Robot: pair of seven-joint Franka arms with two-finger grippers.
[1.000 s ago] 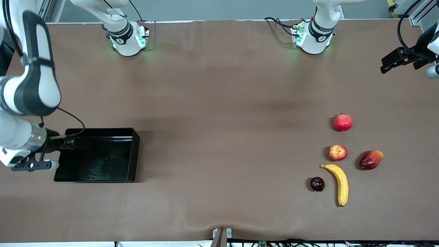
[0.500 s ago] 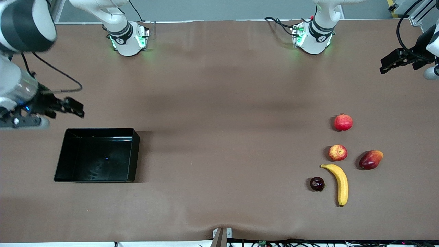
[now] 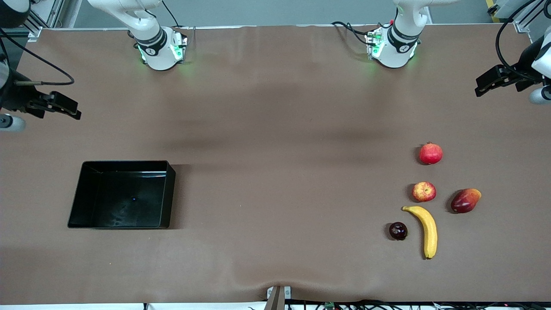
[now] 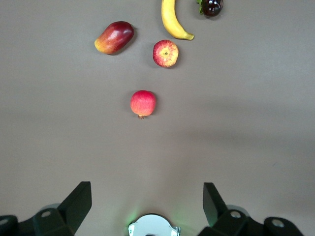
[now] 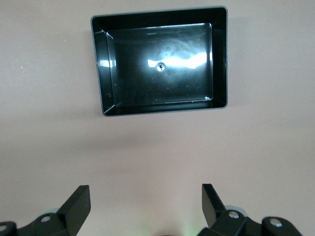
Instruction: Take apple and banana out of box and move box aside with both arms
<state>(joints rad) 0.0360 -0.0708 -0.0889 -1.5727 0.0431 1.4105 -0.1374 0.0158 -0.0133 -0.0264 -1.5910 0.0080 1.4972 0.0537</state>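
The task looks finished, and the step in hand is the pull-back to rest. The box (image 3: 122, 194) sits empty at the right arm's end of the table (image 3: 275, 129). The apple (image 3: 424, 191) and the banana (image 3: 426, 230) lie out on the table at the left arm's end, among a pomegranate (image 3: 431, 153), a mango (image 3: 465, 200) and a small dark fruit (image 3: 398, 230).

The right claw (image 3: 54, 105) hangs over the table edge at its own end, fingers spread wide and holding nothing. In the right wrist view the box (image 5: 160, 66) lies well ahead of the spread fingers (image 5: 78, 204), with bare table between. The left claw (image 3: 490, 82) is likewise splayed and empty, up over the edge at the left arm's end. From its wrist view the pomegranate (image 4: 143, 103) is the nearest fruit ahead of it, then the apple (image 4: 165, 53), with the banana (image 4: 172, 19) farthest out.

As I judge it, no grasp remains to be made; the next move calls only for both arms to settle clear of the fruit and the box.

Compared with a second ago, the right claw has left the box's end wall, where it was well above the rim, and has risen and drawn off toward the robots' bases. The left claw has barely shifted. The box and all the fruit lie where they were.
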